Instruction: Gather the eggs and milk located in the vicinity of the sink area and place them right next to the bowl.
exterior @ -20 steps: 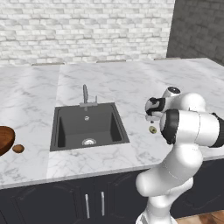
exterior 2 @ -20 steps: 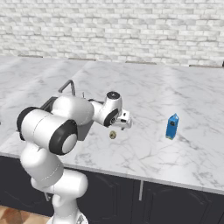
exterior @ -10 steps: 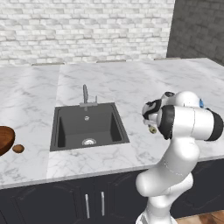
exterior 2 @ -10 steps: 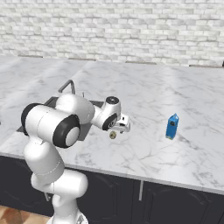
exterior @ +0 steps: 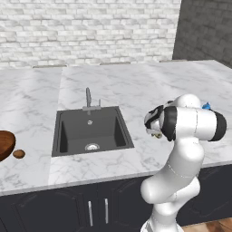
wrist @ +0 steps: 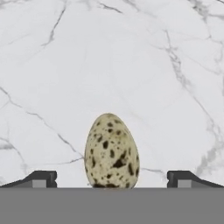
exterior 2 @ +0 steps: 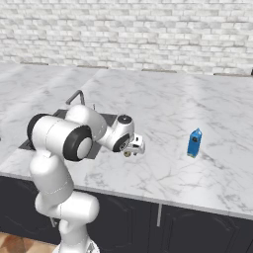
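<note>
Eggs and milk, task partly complete. 1 reddish-brown egg (exterior: pixel 18 154) already lies on the marble counter (exterior: pixel 131 86) just beside the wooden bowl (exterior: pixel 5 144), at the far left of the left base view. The second egg, a pale speckled egg (wrist: pixel 111 151), rests on the counter to the right of the sink (exterior: pixel 90 130); in the hand view it stands centred between the 2 dark fingertips (wrist: pixel 41 179), with clear marble showing on either side of it. The gripper (wrist: pixel 112 183) is spread as wide as it goes and has hold of nothing; neither finger touches the shell. In the right base view the gripper (exterior 2: pixel 132 147) hangs low over the counter with the same egg (exterior 2: pixel 127 153) directly beneath it. The milk (exterior 2: pixel 194 143), a blue carton with a gabled top, stands upright on the counter well apart from the gripper, further from the sink and untouched. Judged from this layout, 1 of 3 items is delivered. Remaining: close on the speckled egg, carry it across the sink to the bowl, then fetch the carton likewise. The rounded shell may roll or slip if the jaws close off-centre.
</note>
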Tool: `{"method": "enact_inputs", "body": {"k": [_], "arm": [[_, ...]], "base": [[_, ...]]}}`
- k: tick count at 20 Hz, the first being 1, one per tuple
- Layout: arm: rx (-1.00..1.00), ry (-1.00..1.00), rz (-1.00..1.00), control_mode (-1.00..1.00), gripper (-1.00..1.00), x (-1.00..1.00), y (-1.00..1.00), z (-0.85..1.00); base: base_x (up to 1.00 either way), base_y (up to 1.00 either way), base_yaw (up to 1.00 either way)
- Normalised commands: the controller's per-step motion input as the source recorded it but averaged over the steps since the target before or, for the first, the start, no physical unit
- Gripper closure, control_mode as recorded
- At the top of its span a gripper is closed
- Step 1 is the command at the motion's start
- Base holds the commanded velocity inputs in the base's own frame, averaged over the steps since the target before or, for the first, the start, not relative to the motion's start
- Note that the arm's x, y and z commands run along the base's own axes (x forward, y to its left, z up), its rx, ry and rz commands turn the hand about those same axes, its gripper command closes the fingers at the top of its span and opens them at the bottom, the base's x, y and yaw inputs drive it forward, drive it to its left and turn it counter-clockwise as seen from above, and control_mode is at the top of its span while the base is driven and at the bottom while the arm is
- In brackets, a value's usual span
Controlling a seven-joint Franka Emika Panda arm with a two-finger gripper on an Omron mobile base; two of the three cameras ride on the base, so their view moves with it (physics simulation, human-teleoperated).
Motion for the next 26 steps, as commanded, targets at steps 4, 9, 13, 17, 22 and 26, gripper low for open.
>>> {"method": "enact_inputs", "body": {"k": [4, 9, 13, 17, 22, 26], "arm": [[0.00, 0.00, 0.00, -1.00, -1.00, 0.11, 0.00, -0.27], [0.00, 0.00, 0.00, -1.00, -1.00, 0.18, 0.00, -0.19], [0.00, 0.00, 0.00, -1.00, -1.00, 0.10, 0.00, -0.22], [0.00, 0.00, 0.00, -1.00, -1.00, 0.05, 0.00, -0.27], [0.00, 0.00, 0.00, -1.00, -1.00, 0.06, 0.00, -0.28], [0.00, 0.00, 0.00, -1.00, 1.00, 0.07, 0.01, -0.35]], "base": [[0.00, 0.00, 0.00], [0.00, 0.00, 0.00], [0.00, 0.00, 0.00], [0.00, 0.00, 0.00], [0.00, 0.00, 0.00], [0.00, 0.00, 0.00]]}}
